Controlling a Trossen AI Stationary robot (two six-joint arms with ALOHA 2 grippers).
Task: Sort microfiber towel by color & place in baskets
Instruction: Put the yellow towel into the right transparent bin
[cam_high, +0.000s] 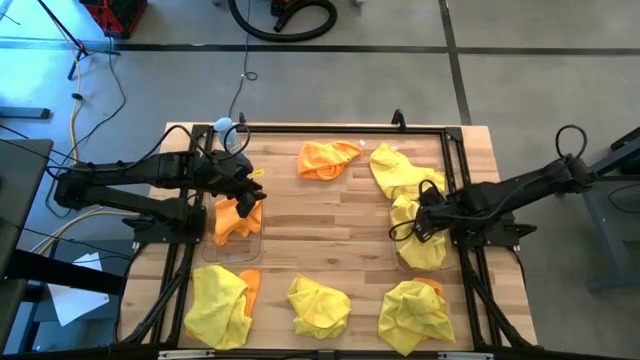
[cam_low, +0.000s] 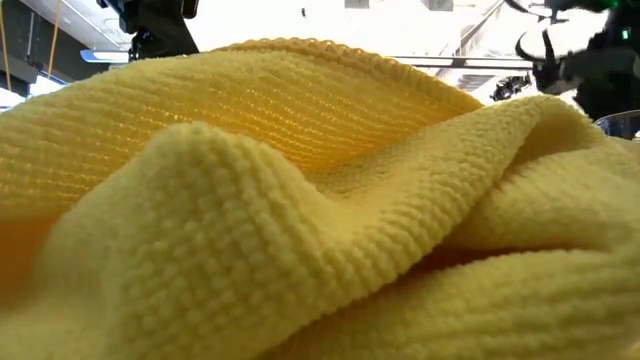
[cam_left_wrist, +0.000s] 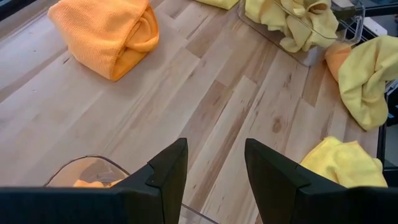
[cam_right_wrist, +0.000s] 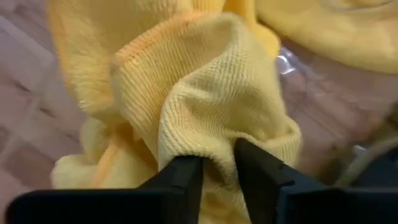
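Our right claw (cam_right_wrist: 217, 168) is over the right basket (cam_high: 405, 262) with a fold of yellow towel (cam_right_wrist: 205, 93) between its fingers, though we cannot tell whether it grips or is letting go, while our left claw (cam_left_wrist: 214, 168) hangs released and empty above the left basket (cam_high: 256, 243), where an orange towel (cam_high: 236, 220) already lies. We judge the sorting about a third done. One orange towel (cam_high: 326, 158) and four yellow heaps (cam_high: 318, 305) lie loose on the worktop (cam_high: 330, 225), two with orange showing under them.

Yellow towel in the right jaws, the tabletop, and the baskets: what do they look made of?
Yellow towel: soft knit microfiber, matte, with a ribbed looped weave and a stitched hem.
Tabletop: wood planks, likely butcher block, showing pale grain and seams with a light sheen.
Baskets: clear hard plastic, apparently, with glossy see-through walls.
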